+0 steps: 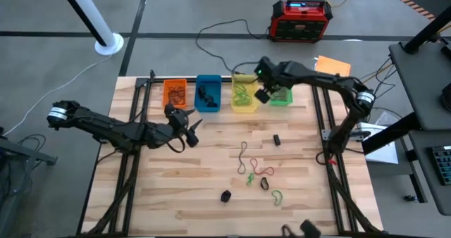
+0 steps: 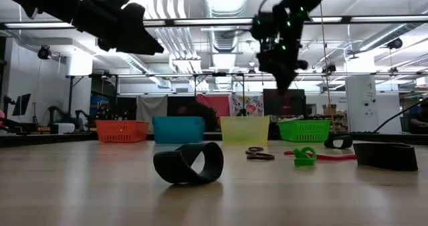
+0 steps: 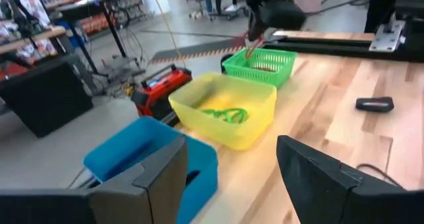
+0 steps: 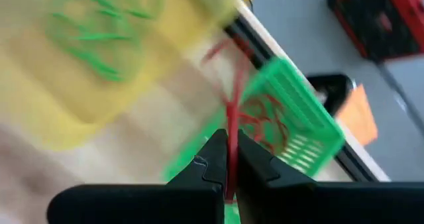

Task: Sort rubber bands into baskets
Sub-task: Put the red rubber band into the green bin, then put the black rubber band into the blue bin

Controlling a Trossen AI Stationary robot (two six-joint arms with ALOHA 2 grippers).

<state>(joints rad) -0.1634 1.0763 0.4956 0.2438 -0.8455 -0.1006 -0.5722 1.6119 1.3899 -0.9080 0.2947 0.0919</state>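
right gripper clamped on a red band, above the gap between yellow basket and green basket at the table's far edge | left gripper jaws apart, near blue basket | loose bands near the table's right front | orange basket at row's left end

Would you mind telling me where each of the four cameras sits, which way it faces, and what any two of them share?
High view: overhead, angled down on the table; both arms show.
Low view: at tabletop height, level toward the four baskets; both arms hang from above.
Left wrist view: on the left arm, facing the yellow basket; its open left hand shows.
Right wrist view: on the right arm, facing the green basket; the right hand pinches a red rubber band.
Shared: both wrist views show the yellow and green baskets.
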